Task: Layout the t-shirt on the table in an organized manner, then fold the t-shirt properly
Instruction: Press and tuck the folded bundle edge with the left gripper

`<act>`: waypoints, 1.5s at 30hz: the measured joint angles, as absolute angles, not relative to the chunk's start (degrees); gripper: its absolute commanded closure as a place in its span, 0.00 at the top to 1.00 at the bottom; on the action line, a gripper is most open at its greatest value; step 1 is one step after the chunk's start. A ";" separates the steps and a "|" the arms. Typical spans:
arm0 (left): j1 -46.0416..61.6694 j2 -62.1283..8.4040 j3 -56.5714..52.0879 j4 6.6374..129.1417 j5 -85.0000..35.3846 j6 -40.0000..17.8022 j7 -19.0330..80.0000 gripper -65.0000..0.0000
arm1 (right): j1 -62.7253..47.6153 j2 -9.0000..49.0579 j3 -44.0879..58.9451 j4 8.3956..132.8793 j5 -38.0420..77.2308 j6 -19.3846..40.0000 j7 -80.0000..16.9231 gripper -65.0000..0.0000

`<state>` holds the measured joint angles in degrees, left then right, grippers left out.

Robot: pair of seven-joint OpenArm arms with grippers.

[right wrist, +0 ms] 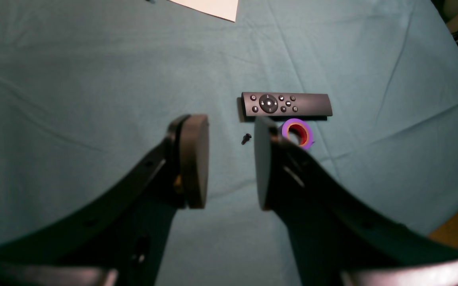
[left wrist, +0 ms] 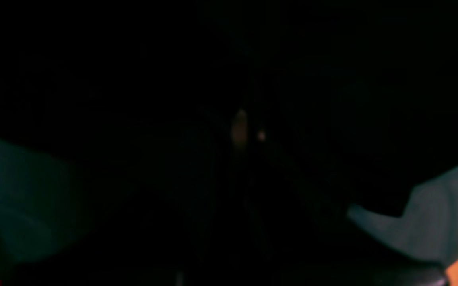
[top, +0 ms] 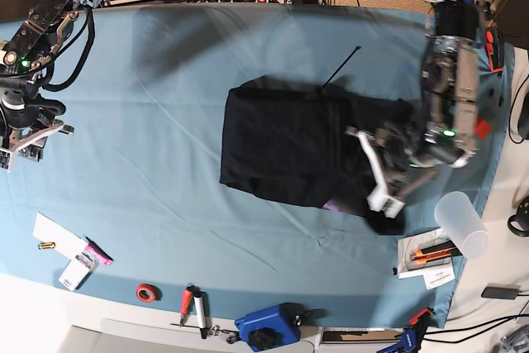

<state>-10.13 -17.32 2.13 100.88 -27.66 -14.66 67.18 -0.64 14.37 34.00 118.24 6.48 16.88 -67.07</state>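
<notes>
Across the table (top: pixel 165 121), left gripper (top: pixel 382 204) pinches the t-shirt (top: pixel 289 146); right gripper (right wrist: pixel 229 159) hovers spread.

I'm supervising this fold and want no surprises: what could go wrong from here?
The left claw grips the t-shirt at one edge only, so pulling may bunch or drag it across the table. The right claw hangs open far off, over a remote, unable to pin the cloth.
</notes>
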 measured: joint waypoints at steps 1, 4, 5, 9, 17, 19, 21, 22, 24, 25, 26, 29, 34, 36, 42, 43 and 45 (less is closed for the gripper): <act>-10.13 -16.45 4.16 101.75 -25.67 -13.13 66.98 0.00 | -0.64 14.37 34.00 118.24 6.50 16.88 -67.05 0.30; -10.33 -12.75 10.07 103.48 -17.74 -9.61 65.21 0.00 | -0.64 14.22 34.02 118.24 6.48 16.75 -67.09 0.30; -10.52 -11.53 12.12 103.57 -15.14 -8.88 64.75 0.00 | -0.64 14.02 34.02 118.24 6.48 16.69 -67.05 0.30; -12.84 -6.31 19.46 103.50 -4.75 -4.91 64.77 0.00 | -0.64 13.96 33.98 118.24 6.66 16.73 -67.05 0.30; -14.55 -1.58 26.06 101.69 1.26 -2.13 64.69 0.00 | -0.64 13.93 33.98 118.24 6.66 16.71 -67.07 0.30; -14.33 -1.56 27.40 101.27 1.06 -2.13 64.69 0.00 | -0.64 13.93 33.98 118.24 6.66 16.73 -67.07 0.30; -13.89 -1.43 27.97 101.27 1.10 -2.09 65.10 0.00 | -0.64 13.93 33.98 118.24 6.63 16.71 -67.09 0.30; -13.43 -1.43 28.12 101.27 1.13 -2.09 65.17 0.00 | -0.64 13.93 33.98 118.24 6.68 16.71 -67.07 0.30; -12.01 -1.45 28.12 101.25 1.30 -2.09 65.10 0.00 | -0.64 13.93 33.98 118.24 6.68 16.71 -67.07 0.30; -11.44 -1.45 28.12 101.23 1.28 -2.11 65.12 0.00 | -0.64 13.93 33.98 118.24 6.66 16.71 -67.07 0.30; -10.96 -1.45 28.12 101.21 1.28 -2.15 64.58 0.00 | -0.67 13.93 33.98 118.24 6.66 16.71 -67.09 0.30; -11.03 -1.43 28.12 101.21 0.95 -3.16 61.98 0.34 | -0.64 13.93 33.98 118.24 6.68 16.71 -67.07 0.30; -11.20 0.30 28.10 101.32 1.28 -3.18 61.69 0.52 | -0.64 13.93 33.98 118.24 6.68 16.71 -67.07 0.30; -11.64 2.13 28.12 103.39 1.10 -3.11 67.11 0.52 | -0.64 13.93 33.98 118.24 6.66 16.71 -67.07 0.30; -12.82 5.54 28.12 112.12 1.17 -2.96 66.83 0.52 | -0.64 13.93 34.00 118.24 6.63 16.69 -67.05 0.30; -12.69 5.32 28.12 112.29 2.57 -3.01 66.89 0.52 | -0.64 13.93 34.00 118.24 6.63 16.71 -67.05 0.30; -12.14 4.71 28.08 112.27 7.84 -1.74 67.37 0.52 | -0.64 13.93 34.00 118.24 6.68 16.71 -67.05 0.30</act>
